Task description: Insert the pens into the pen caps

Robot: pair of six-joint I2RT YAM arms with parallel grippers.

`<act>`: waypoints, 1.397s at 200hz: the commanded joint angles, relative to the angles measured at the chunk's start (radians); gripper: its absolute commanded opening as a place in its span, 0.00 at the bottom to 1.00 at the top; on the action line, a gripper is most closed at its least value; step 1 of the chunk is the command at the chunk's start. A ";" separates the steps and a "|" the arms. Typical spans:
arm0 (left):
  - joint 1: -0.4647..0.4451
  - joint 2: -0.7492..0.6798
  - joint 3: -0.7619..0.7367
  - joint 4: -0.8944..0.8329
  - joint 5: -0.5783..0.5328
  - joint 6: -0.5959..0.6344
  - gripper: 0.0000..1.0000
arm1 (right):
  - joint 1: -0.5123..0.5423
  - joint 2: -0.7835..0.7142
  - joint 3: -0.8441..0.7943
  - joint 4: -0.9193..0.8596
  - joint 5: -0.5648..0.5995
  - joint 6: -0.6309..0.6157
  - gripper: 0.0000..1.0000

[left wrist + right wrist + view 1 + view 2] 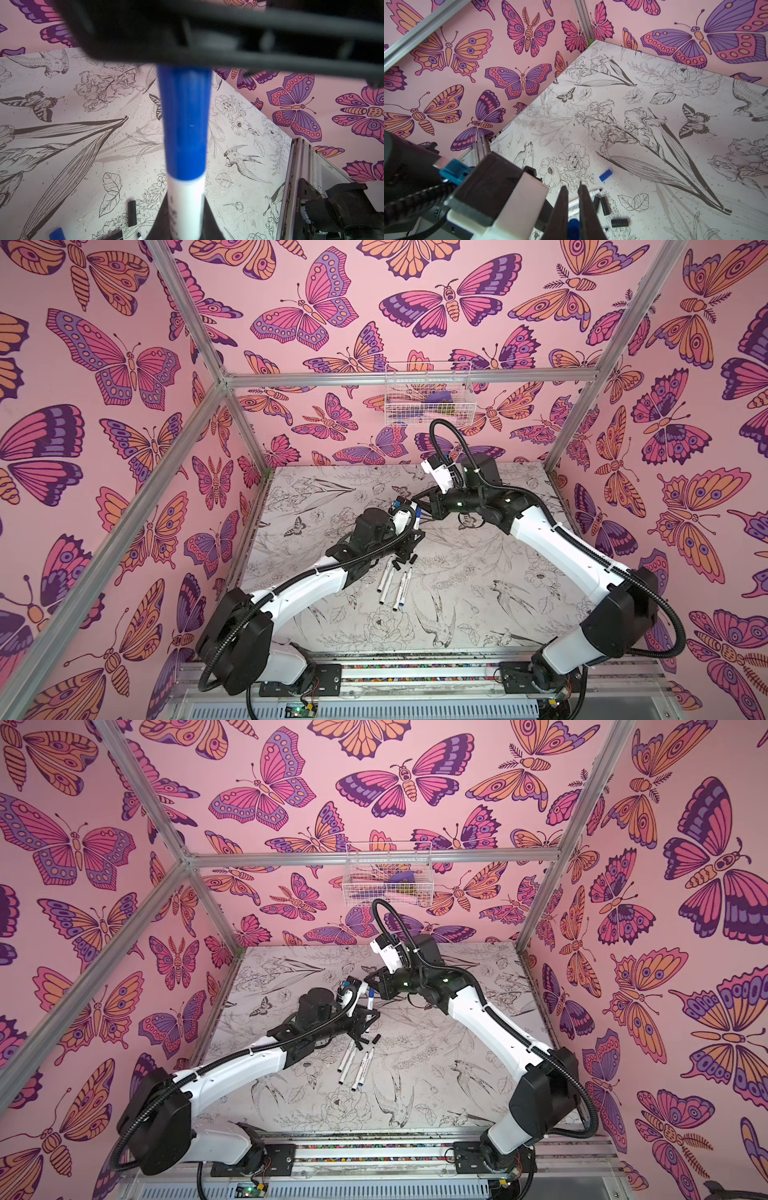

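My left claw [184, 225] is clamped narrow on the white barrel of a pen [184, 199]. It holds the pen up off the table, and I grip low on the barrel so the writing end stays free and points at the other arm. Over that end sits a blue cap [185, 124]. No tip shows at the joint, so I judge the cap is on, though I cannot tell whether it is fully home. Just beyond, my right claw [572, 193] is pinched shut on that cap, opposing the left so any push runs straight along the pen. Past them, down on the table [62, 145], the loose pens [402, 589] look uncapped. Black caps [619, 222] and a spare blue cap [606, 175] lie near them, within reach for the next pairings. A wire basket [428, 396] hangs on the far wall.
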 commanded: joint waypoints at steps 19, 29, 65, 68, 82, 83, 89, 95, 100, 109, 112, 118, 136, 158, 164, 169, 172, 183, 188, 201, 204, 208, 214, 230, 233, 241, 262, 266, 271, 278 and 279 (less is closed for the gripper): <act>0.038 -0.076 0.206 0.851 -0.049 0.106 0.00 | 0.092 0.083 -0.117 -0.475 -0.116 -0.082 0.00; 0.041 -0.080 0.220 0.842 -0.047 0.133 0.00 | 0.093 0.084 -0.115 -0.482 -0.116 -0.088 0.00; 0.060 -0.080 0.263 0.827 -0.020 0.171 0.00 | 0.100 0.080 -0.126 -0.483 -0.117 -0.096 0.00; 0.063 -0.080 0.266 0.826 -0.019 0.171 0.00 | 0.103 0.080 -0.128 -0.483 -0.116 -0.098 0.00; 0.077 -0.077 0.282 0.831 -0.007 0.158 0.00 | 0.118 0.083 -0.128 -0.496 -0.081 -0.114 0.00; 0.079 -0.076 0.282 0.832 -0.006 0.157 0.00 | 0.120 0.083 -0.128 -0.496 -0.078 -0.116 0.00; 0.083 -0.076 0.288 0.835 -0.002 0.151 0.00 | 0.128 0.086 -0.126 -0.504 -0.060 -0.123 0.00; 0.086 -0.075 0.294 0.836 0.000 0.143 0.00 | 0.132 0.090 -0.124 -0.511 -0.043 -0.129 0.00; 0.087 -0.075 0.297 0.837 0.003 0.138 0.00 | 0.135 0.094 -0.124 -0.516 -0.030 -0.131 0.00; 0.087 -0.072 0.297 0.834 0.014 0.132 0.00 | 0.134 0.099 -0.117 -0.519 -0.012 -0.130 0.00; 0.087 -0.071 0.296 0.832 0.019 0.128 0.00 | 0.132 0.100 -0.115 -0.519 -0.008 -0.128 0.00; 0.087 -0.070 0.295 0.822 0.031 0.123 0.00 | 0.128 0.098 -0.106 -0.520 -0.008 -0.118 0.00; 0.081 -0.076 0.267 0.801 0.048 0.099 0.00 | 0.073 0.090 -0.080 -0.512 -0.090 -0.082 0.00; 0.062 -0.094 0.196 0.787 0.074 0.069 0.00 | -0.006 0.067 -0.084 -0.433 -0.255 -0.009 0.00; 0.053 -0.101 0.176 0.779 0.082 0.067 0.00 | -0.021 0.059 -0.087 -0.403 -0.286 0.009 0.00; 0.045 -0.108 0.157 0.766 0.085 0.068 0.00 | -0.031 0.051 -0.092 -0.384 -0.307 0.025 0.00; 0.041 -0.109 0.147 0.756 0.087 0.070 0.00 | -0.036 0.047 -0.092 -0.374 -0.317 0.032 0.00; 0.016 -0.128 0.107 0.725 0.090 0.080 0.00 | -0.047 0.032 -0.092 -0.351 -0.344 0.050 0.00; 0.007 -0.150 0.089 0.708 0.091 0.083 0.00 | -0.049 0.025 -0.091 -0.342 -0.349 0.056 0.00; -0.015 -0.165 0.035 0.687 0.078 0.073 0.00 | -0.052 0.013 -0.088 -0.322 -0.358 0.076 0.00; -0.018 -0.168 0.023 0.686 0.073 0.067 0.00 | -0.052 0.011 -0.088 -0.318 -0.360 0.080 0.00; -0.021 -0.172 0.005 0.686 0.069 0.058 0.00 | -0.054 0.011 -0.086 -0.314 -0.362 0.085 0.00; -0.027 -0.177 -0.019 0.685 0.060 0.047 0.00 | -0.055 0.010 -0.083 -0.305 -0.363 0.093 0.00; -0.040 -0.191 -0.079 0.673 0.021 0.030 0.00 | -0.064 -0.024 -0.074 -0.272 -0.363 0.117 0.00; -0.042 -0.192 -0.093 0.671 0.014 0.026 0.00 | -0.065 -0.029 -0.075 -0.259 -0.361 0.123 0.00; -0.045 -0.193 -0.121 0.672 -0.007 0.018 0.00 | -0.073 -0.041 -0.074 -0.221 -0.354 0.146 0.00; -0.041 -0.168 -0.169 0.690 -0.041 0.002 0.00 | -0.112 -0.074 -0.080 -0.088 -0.340 0.241 0.22; -0.039 -0.162 -0.174 0.688 -0.041 0.000 0.00 | -0.121 -0.079 -0.084 -0.059 -0.340 0.261 0.27; -0.035 -0.153 -0.177 0.688 -0.041 0.000 0.00 | -0.132 -0.086 -0.090 -0.022 -0.338 0.286 0.33; -0.030 -0.143 -0.190 0.692 -0.051 -0.008 0.00 | -0.149 -0.099 -0.102 0.035 -0.341 0.324 0.38; -0.031 -0.141 -0.192 0.695 -0.053 -0.010 0.00 | -0.150 -0.100 -0.104 0.045 -0.342 0.330 0.38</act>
